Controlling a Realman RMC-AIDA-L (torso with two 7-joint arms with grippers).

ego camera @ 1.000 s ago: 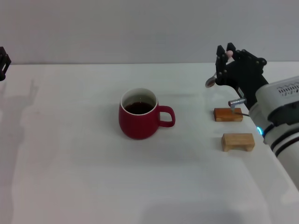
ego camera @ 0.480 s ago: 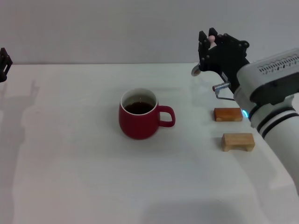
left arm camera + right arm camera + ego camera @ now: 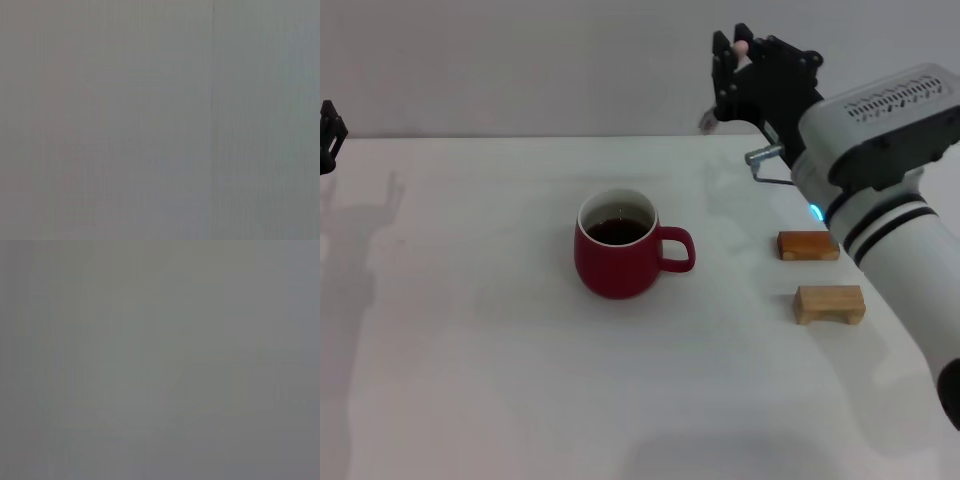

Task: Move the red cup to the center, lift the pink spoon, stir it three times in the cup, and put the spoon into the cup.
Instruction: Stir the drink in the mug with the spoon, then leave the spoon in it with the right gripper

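The red cup stands mid-table in the head view, handle toward the right, dark liquid inside. My right gripper is raised above the table's far edge, up and to the right of the cup, shut on the pink spoon. The spoon's pink handle end shows between the fingertips and its grey bowl hangs below at the left. My left gripper is parked at the far left edge. Both wrist views show only plain grey.
Two small wooden blocks lie on the right side of the white table: one farther back, one nearer. A grey wall rises behind the table.
My right gripper with the spoon has risen and moved left, from beside the blocks toward the space above and right of the cup. The cup and left arm have not moved.
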